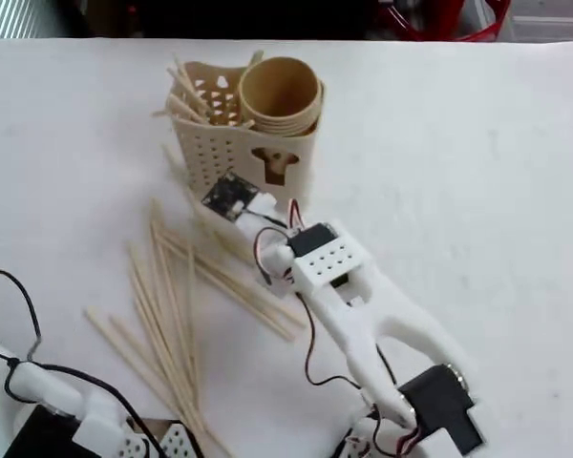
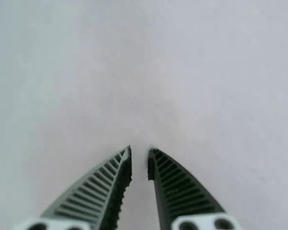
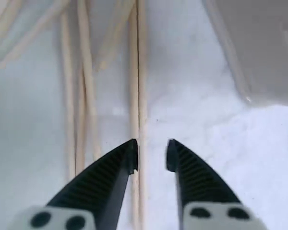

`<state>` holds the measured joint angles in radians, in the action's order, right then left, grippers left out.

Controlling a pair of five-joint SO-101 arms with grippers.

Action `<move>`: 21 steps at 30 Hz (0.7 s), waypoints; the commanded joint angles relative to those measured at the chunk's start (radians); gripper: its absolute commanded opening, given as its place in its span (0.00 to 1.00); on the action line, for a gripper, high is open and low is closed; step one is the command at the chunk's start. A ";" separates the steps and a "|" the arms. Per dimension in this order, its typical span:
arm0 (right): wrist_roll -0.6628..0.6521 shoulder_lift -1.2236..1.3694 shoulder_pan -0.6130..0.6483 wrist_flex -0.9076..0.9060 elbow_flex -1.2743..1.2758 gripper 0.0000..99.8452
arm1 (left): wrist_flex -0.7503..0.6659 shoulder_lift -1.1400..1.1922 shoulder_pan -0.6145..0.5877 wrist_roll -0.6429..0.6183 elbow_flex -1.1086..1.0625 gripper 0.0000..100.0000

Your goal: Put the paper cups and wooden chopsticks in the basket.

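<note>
The paper cups (image 1: 279,91) sit nested in the basket (image 1: 220,162), at its right side, with a few chopsticks (image 1: 186,95) leaning in the left part. Many more chopsticks (image 1: 172,305) lie loose on the table (image 1: 477,191) in front of the basket and to its left. The right arm (image 1: 349,296) stretches to the foot of the basket. The right gripper (image 3: 152,155) is low over the loose sticks, its jaws slightly apart and holding nothing. The left gripper (image 2: 139,160) is over bare table, jaws a narrow gap apart, also holding nothing.
</note>
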<state>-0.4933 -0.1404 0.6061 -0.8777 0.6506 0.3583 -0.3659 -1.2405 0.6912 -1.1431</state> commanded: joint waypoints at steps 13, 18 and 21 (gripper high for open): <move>-0.086 0.407 0.008 -0.041 -0.285 0.14 | -0.287 -0.013 -0.058 0.006 -0.046 0.08; -0.069 0.417 -0.015 -0.079 -0.316 0.01 | -0.285 -0.016 -0.056 0.005 -0.046 0.08; -0.005 0.398 -0.025 -0.082 -0.316 0.02 | -0.284 -0.018 -0.056 0.003 -0.046 0.08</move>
<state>-0.5409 0.2723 0.5877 -0.9329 0.3452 0.0944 -0.3659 -1.2927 0.6912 -1.1937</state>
